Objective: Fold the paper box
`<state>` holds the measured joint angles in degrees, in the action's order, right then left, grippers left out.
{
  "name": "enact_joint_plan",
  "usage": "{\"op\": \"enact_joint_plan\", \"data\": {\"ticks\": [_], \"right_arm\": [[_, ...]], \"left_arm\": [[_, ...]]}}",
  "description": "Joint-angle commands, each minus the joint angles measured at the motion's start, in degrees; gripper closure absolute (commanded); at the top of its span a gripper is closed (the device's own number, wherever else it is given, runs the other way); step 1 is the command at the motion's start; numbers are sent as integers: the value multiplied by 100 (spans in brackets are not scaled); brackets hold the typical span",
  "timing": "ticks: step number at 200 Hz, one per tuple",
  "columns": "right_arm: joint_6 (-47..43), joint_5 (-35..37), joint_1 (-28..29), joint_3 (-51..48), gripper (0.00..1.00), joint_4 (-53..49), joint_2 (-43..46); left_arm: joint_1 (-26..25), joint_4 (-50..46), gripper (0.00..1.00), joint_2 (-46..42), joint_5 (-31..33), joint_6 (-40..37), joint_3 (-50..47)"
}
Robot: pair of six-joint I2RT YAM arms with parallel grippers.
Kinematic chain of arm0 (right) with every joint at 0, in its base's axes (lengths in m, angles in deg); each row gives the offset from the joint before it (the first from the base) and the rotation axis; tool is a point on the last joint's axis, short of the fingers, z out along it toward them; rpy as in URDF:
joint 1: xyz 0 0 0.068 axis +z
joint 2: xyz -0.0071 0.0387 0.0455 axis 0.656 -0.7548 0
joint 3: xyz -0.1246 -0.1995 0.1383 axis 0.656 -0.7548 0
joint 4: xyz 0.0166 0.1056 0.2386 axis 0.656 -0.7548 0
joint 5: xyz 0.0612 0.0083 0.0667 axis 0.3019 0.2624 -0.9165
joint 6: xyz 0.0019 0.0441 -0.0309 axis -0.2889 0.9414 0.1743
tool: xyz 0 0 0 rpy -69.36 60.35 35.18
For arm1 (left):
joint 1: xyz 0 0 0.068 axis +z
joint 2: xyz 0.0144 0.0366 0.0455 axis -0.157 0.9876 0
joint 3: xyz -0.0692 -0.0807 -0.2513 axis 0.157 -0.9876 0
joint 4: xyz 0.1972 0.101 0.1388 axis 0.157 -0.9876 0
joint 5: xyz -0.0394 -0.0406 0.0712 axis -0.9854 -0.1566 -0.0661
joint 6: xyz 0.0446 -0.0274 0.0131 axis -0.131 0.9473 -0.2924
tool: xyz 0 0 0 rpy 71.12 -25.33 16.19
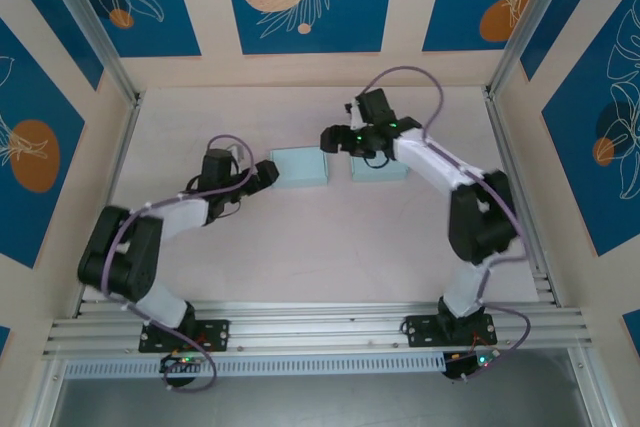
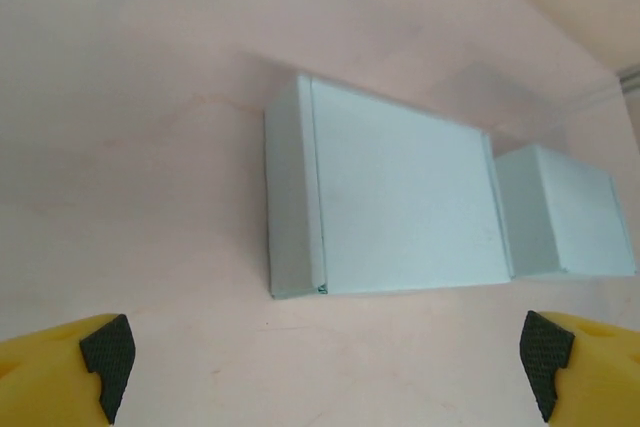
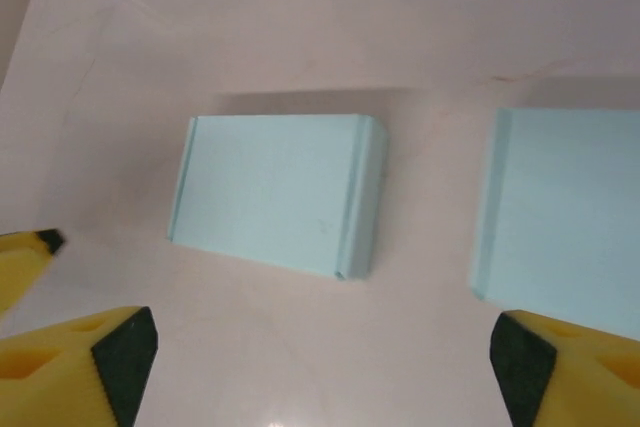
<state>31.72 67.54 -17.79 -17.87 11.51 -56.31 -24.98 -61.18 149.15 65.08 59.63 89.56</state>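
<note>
Top external view shows 1 pale table (image 1: 300, 257) carrying 2 arms: the left arm (image 1: 150, 237) and the right arm (image 1: 470, 207), both reaching toward the far middle. 2 pale blue paper boxes lie there side by side, apart, both folded shut: the left box (image 1: 299, 168) and the right box (image 1: 385, 171). Of the 2 grippers, the left gripper (image 2: 326, 367) sits just beside the left box's outer edge, fingers spread wide, holding nothing. The right gripper (image 3: 322, 362) hovers near the right box, fingers also spread wide and empty.
</note>
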Motion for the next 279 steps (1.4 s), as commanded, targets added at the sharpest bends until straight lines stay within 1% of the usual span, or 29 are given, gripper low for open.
{"op": "enact_joint_plan", "data": {"ticks": [1,14,34,43,51,59,72,80,88,97,113,125,133,145,155,163,168,184,189,197,208,217,226,237,251,267,279], "right_arm": [[-231,759,-185,-1289,1,222,1103],[-279,1109,-283,-2074,0,490,1888],[-382,1889,-468,-2963,0,711,3043],[-541,2128,-592,-3296,0,924,3464],[-709,2301,-745,-3601,0,1205,3751],[-950,2319,-945,-3897,0,1557,3960],[-1393,2242,-1204,-4332,0,2172,4158],[-1430,2256,-1363,-4548,0,2502,4191],[-1472,2055,-1557,-4725,0,2825,4177],[-1532,1840,-1765,-4903,0,3214,4078],[-1648,1732,-2020,-5125,0,3865,3760],[-1694,1558,-2202,-5147,0,4134,3449],[-1683,1446,-2301,-5113,0,4292,3235],[-1692,1315,-2383,-5066,0,4548,2911],[-1712,1226,-2424,-5063,0,4881,2653],[-1713,1130,-2449,-5072,0,5159,2441],[-1716,1093,-2467,-5064,0,5320,2320],[-1761,942,-2514,-4940,0,5605,1939],[-1752,841,-2544,-4803,0,5357,1871],[-1759,751,-2569,-4702,0,5266,1731],[-1707,620,-2608,-4717,0,5332,1569],[-1645,458,-2636,-4908,0,5795,1412],[-1579,421,-2637,-5093,0,6399,1221],[-1532,308,-2656,-5038,0,6296,1234],[-1538,87,-2657,-5067,0,6598,1024],[-1635,-239,-2664,-5141,1,7214,452],[-1643,-353,-2624,-5070,0,7743,-31]], "left_arm": [[74,-506,0,-1070,1213,-1005,-523],[74,-360,0,-1639,1634,-1702,-886],[74,134,0,-2160,1985,-2799,-1416],[91,226,0,-2292,2202,-2898,-1525],[99,463,0,-2357,2135,-3231,-1619],[94,827,0,-2369,2069,-3591,-1758],[107,1257,0,-2301,2217,-4068,-1923],[118,1496,0,-2184,2331,-4331,-2011],[161,1800,0,-1994,2396,-4497,-2108],[259,2059,0,-1738,2379,-4495,-2154],[475,2636,0,-1184,2028,-4268,-2216],[581,3201,0,-689,1783,-4050,-2245],[610,3417,0,-364,1686,-4102,-2168],[627,3152,0,-159,1653,-4251,-1908],[665,3661,0,109,1610,-4408,-1935],[761,3824,0,346,1627,-4282,-1923],[867,3981,0,526,1522,-4179,-1939],[1046,4818,0,1197,1377,-4024,-2000],[1090,4679,0,1197,1310,-3991,-1943],[1148,4081,0,1018,1098,-3981,-1785],[1178,4146,0,1146,871,-4062,-1708],[1184,3792,0,1062,742,-4117,-1610],[1183,3827,0,1109,593,-4171,-1588],[1189,3775,0,1106,568,-4169,-1561],[1220,3655,0,1109,622,-4098,-1499],[1225,3517,0,1122,884,-3989,-1419],[1226,3509,0,1114,892,-3983,-1418]]}}
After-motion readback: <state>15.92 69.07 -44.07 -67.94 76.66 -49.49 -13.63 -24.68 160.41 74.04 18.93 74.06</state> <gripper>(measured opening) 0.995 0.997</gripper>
